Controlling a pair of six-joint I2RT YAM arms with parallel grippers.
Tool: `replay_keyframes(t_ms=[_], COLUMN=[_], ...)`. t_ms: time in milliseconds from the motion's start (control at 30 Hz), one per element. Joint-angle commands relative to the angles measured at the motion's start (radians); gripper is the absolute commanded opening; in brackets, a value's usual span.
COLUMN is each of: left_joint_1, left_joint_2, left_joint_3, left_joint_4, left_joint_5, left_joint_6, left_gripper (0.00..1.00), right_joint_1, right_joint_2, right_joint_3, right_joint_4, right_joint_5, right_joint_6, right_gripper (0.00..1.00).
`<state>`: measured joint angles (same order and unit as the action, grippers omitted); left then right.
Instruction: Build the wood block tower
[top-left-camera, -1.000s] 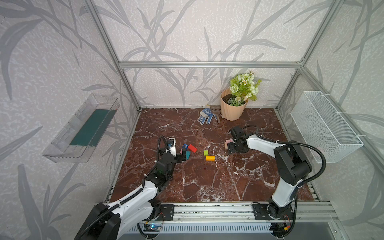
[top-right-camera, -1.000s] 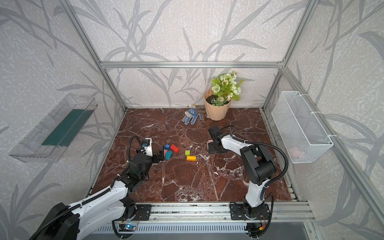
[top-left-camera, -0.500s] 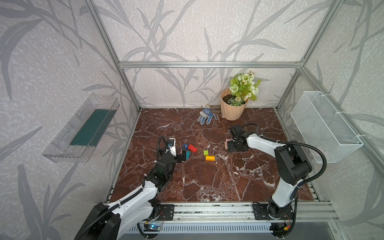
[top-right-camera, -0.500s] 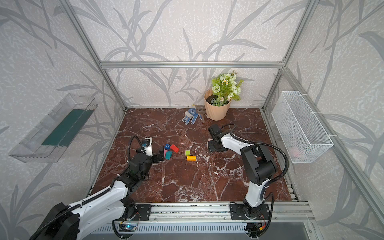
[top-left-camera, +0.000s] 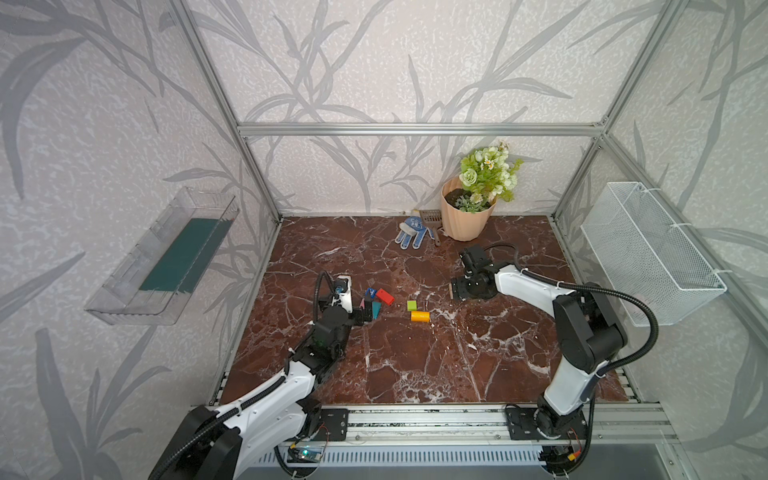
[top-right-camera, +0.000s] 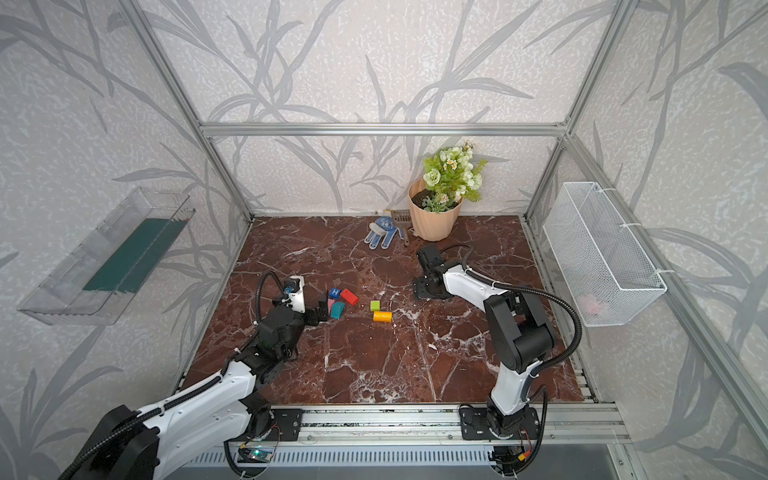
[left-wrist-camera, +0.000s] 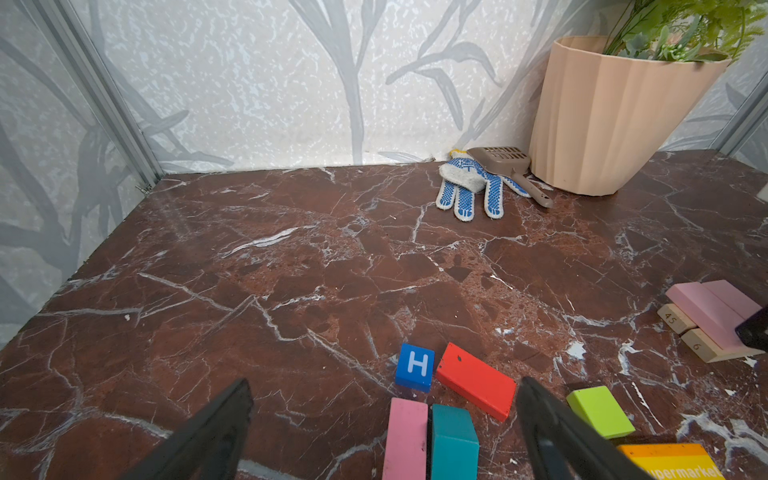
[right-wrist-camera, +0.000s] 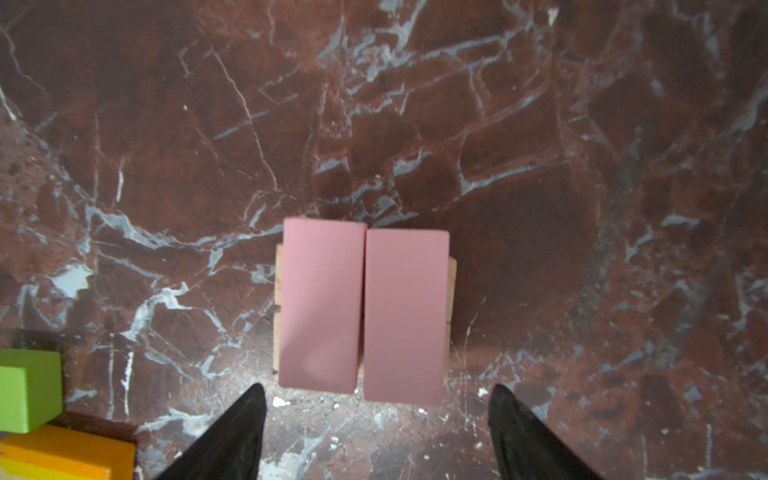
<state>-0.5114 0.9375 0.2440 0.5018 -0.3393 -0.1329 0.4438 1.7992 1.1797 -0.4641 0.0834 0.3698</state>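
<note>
The right gripper (right-wrist-camera: 376, 415) hangs point-down over the tower (right-wrist-camera: 361, 311). Its jaws are spread wider than the stack and grip nothing, and both black fingertips (right-wrist-camera: 249, 411) stand clear of the blocks. The tower is two flat pink wood blocks (right-wrist-camera: 320, 307) laid side by side across two numbered tan wood blocks (left-wrist-camera: 702, 349), on the brown marble bench (top-left-camera: 415, 365) right of centre.

The left gripper (left-wrist-camera: 384, 381) sits well above the bench, also wide open and empty. A third pink block (left-wrist-camera: 405, 436) and a teal block (left-wrist-camera: 453, 440) lie below its fingers, touching neither. A blue cube marked H (left-wrist-camera: 415, 368) and a red block (left-wrist-camera: 473, 384) lie just ahead, with a lime green block (left-wrist-camera: 600, 411) and an orange block (left-wrist-camera: 665, 461) beside them.

The ribbed peach flowerpot (top-left-camera: 463, 220) holds soil and green-white flowers (top-left-camera: 488, 174). The clear plastic wall tray (top-left-camera: 116, 286) holds a dark green panel (top-left-camera: 183, 257). Through the white wire basket (top-left-camera: 648, 257) a faint pinkish thing (top-right-camera: 591, 303) shows, too small to identify.
</note>
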Motion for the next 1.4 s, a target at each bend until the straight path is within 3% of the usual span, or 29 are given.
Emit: replay_keyframes(t_ms=[0, 267, 733, 1367], left_joint_1=[-0.003, -0.003, -0.004, -0.004], left_joint_2=[-0.008, -0.008, -0.01, -0.009], left_joint_3=[-0.011, -0.011, -0.013, -0.012], left_joint_4=[0.019, 0.018, 0.018, 0.018], left_joint_5=[-0.001, -0.002, 0.0, 0.0], left_joint_6=[0.001, 0.001, 0.001, 0.001], left_gripper=[0.99, 0.99, 0.99, 0.99], right_joint_1=[-0.002, -0.002, 0.002, 0.022], right_joint_2=[0.042, 0.085, 0.123, 0.134], right_joint_3=[0.052, 0.102, 0.139, 0.142], right_joint_4=[-0.025, -0.045, -0.097, -0.097], right_joint_5=[-0.008, -0.002, 0.048, 0.047], right_joint_6=[0.003, 0.004, 0.014, 0.011], right_gripper=[0.82, 0.81, 0.69, 0.66])
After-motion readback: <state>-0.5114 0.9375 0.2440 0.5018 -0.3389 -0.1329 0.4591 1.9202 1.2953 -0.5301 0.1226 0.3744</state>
